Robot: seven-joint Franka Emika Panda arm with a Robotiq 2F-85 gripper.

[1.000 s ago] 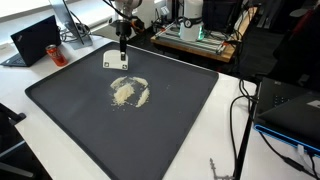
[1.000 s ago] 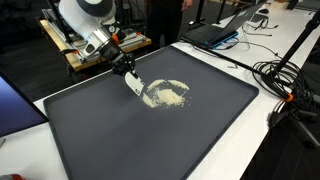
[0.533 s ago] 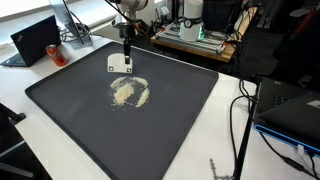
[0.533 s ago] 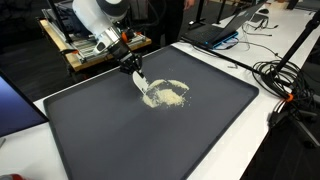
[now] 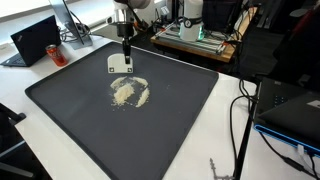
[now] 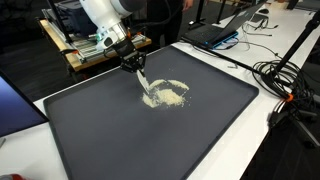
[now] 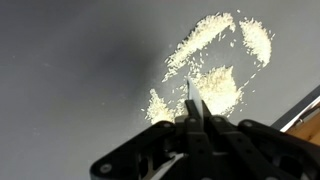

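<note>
Premises were a robotics lab: a laptop point(image 5: 35, 40), trailing cables point(image 6: 285, 78) and an equipment cart point(image 5: 195, 38) surrounded the counter point(image 5: 222, 125).

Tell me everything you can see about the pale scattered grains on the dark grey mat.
The pale beige grains look like loose, dry crumbs. They lie flat on the dark grey mat: a denser patch in the middle, with three thin curved bands arcing round it. The thin white flat tool, clamped in the gripper, stands at the patch's edge; whether it touches the grains cannot be told.
</note>
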